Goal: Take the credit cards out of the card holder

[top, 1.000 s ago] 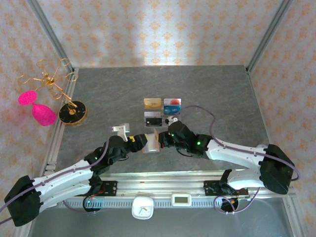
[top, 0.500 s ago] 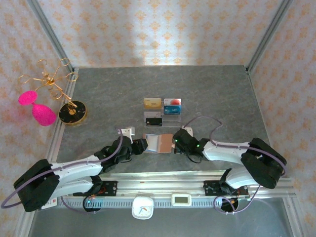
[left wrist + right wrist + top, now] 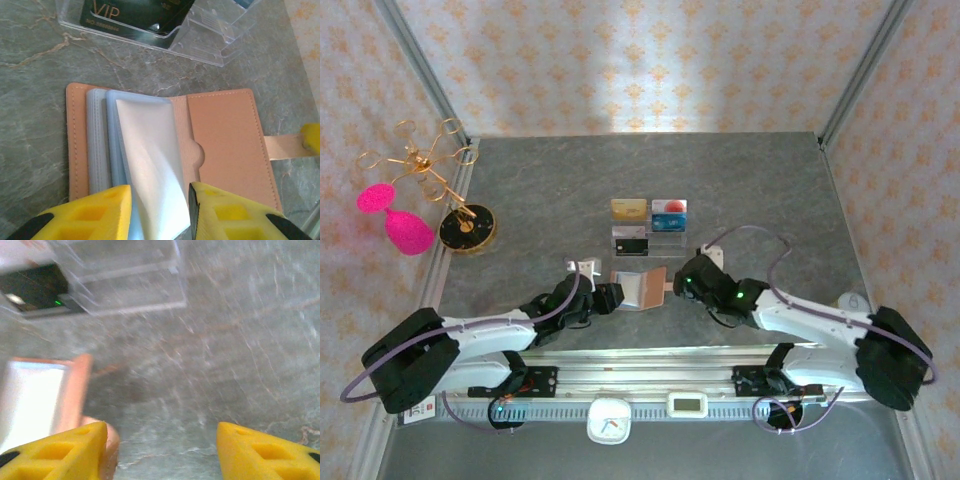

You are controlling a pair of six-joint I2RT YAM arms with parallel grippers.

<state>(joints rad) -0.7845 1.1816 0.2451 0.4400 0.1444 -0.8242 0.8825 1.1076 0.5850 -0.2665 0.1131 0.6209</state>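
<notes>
**Cards mostly out, sleeves left to check**

At left claw (image 3: 160, 192), part shut: astride a lifted clear sleeve (image 3: 150, 150) of the card holder (image 3: 225, 135), spread open on the desk (image 3: 35, 80). At right claw (image 3: 161, 432), released: just beside the snap tab (image 3: 282, 146). Beyond, in the acrylic stand (image 3: 210, 45): cards (image 3: 629, 209) already out, black card (image 3: 130, 15) reading "VIP". Cannot tell whether any remain sleeved.

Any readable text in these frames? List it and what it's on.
"VIP": gold letters on the black plastic card in the clear acrylic stand, left wrist view.
Line starting "NO." beneath it: digits too blurred.
Gold plastic card, blue plastic card and red-and-white plastic card, top view: print too small.
</notes>
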